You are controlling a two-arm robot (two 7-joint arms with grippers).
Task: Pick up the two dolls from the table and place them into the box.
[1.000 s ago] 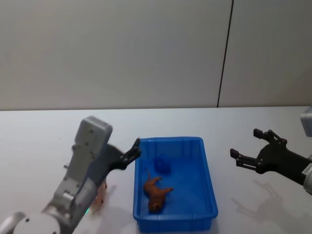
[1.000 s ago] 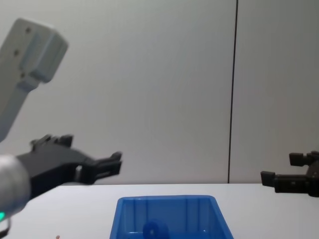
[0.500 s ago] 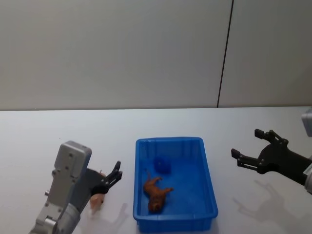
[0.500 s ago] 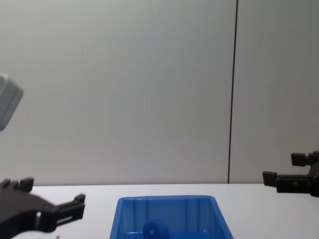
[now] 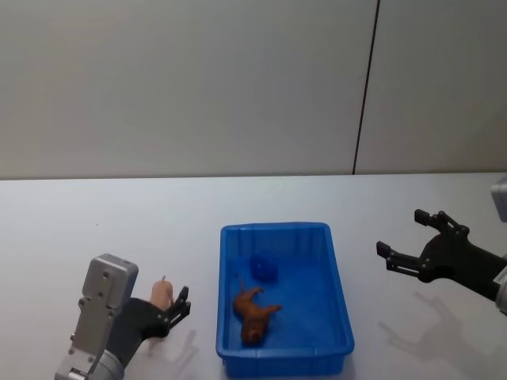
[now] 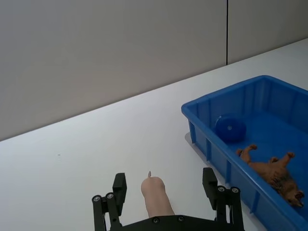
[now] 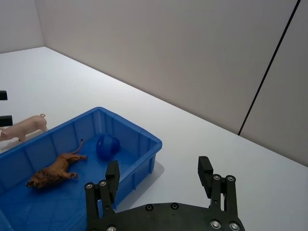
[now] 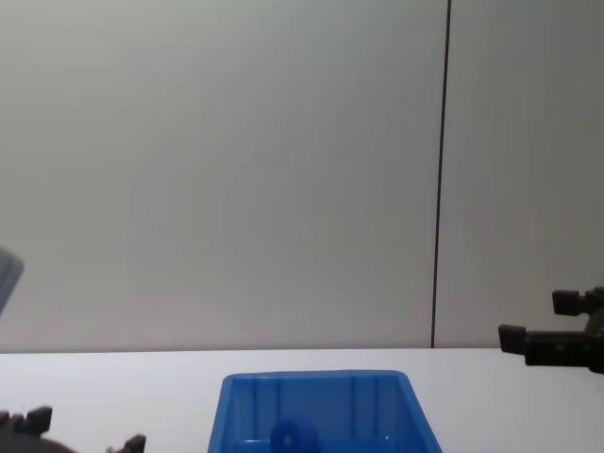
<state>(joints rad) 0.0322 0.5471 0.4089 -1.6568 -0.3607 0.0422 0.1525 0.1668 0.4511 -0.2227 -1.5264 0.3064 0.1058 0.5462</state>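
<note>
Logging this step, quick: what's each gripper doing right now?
Left gripper: open, jaws either side of the pink doll on the table, not closed on it.
Right gripper: open, holding nothing.

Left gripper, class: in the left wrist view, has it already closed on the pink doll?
No: the left gripper is open, its fingers spread on either side of the pink doll lying on the table.

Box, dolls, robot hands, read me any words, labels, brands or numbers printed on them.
None: no readable text, label, brand or number shows on anything here.
Box: plain blue walls, no print.
Brown doll and pink doll: no marks.
Left hand and right hand: plain black, only screws.
</note>
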